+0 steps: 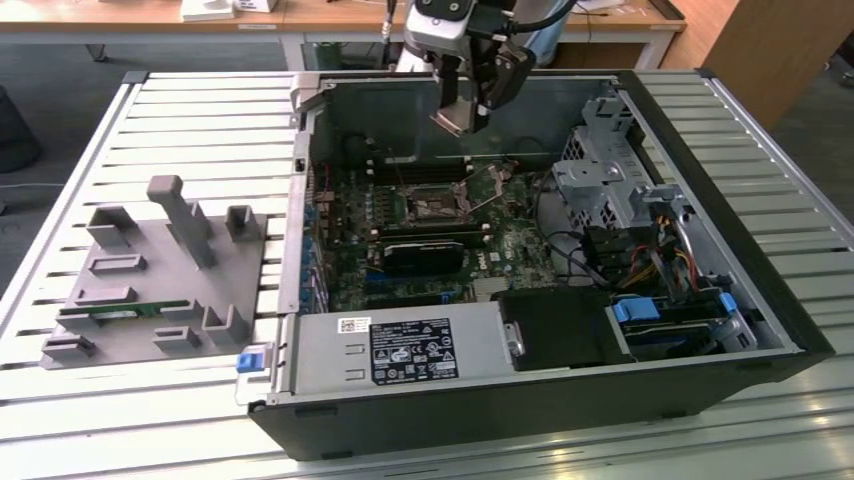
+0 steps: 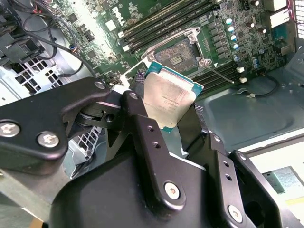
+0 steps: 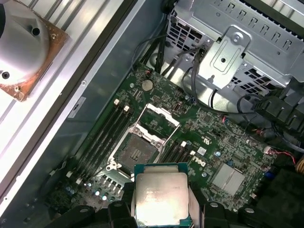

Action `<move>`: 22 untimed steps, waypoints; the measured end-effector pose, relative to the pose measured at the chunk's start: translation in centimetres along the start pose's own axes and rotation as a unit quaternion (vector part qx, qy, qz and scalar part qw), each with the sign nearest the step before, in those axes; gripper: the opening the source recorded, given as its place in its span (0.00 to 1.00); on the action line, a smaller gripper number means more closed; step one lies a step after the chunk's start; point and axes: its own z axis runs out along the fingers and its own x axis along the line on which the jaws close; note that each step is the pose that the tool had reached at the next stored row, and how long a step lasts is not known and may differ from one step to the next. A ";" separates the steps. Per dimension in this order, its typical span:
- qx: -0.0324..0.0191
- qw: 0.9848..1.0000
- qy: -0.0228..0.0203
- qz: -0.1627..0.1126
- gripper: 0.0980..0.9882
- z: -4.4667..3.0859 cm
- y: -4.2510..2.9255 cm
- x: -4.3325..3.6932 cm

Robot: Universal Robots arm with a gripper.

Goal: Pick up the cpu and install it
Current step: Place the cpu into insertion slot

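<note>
My gripper [image 2: 167, 111] is shut on the cpu [image 2: 167, 99], a flat square chip with a shiny silver top and a thin teal edge, also seen in the first wrist view [image 3: 160, 194]. In the exterior view the gripper [image 1: 461, 120] hangs above the back of the open computer case, over the motherboard [image 1: 427, 230]. The empty socket [image 3: 139, 152] lies on the board below the chip, with its metal frame [image 3: 156, 121] swung open. In the second wrist view the socket [image 2: 178, 56] sits just beyond the chip's far edge. The black fingers [image 2: 142, 118] clamp the chip from two sides.
The case [image 1: 534, 340] lies on its side on a slatted metal table [image 1: 200, 150]. A grey fixture [image 1: 147, 270] with a green memory stick stands at the exterior view's left. Drive cages [image 1: 614, 180], cables and a power supply [image 1: 400, 350] crowd the board.
</note>
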 end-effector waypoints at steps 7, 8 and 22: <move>0.000 1.000 0.000 0.003 0.49 0.28 -0.05 0.02; 0.000 1.000 0.000 0.003 0.49 0.32 -0.06 0.02; 0.000 0.998 -0.003 0.058 0.49 0.90 -0.07 0.06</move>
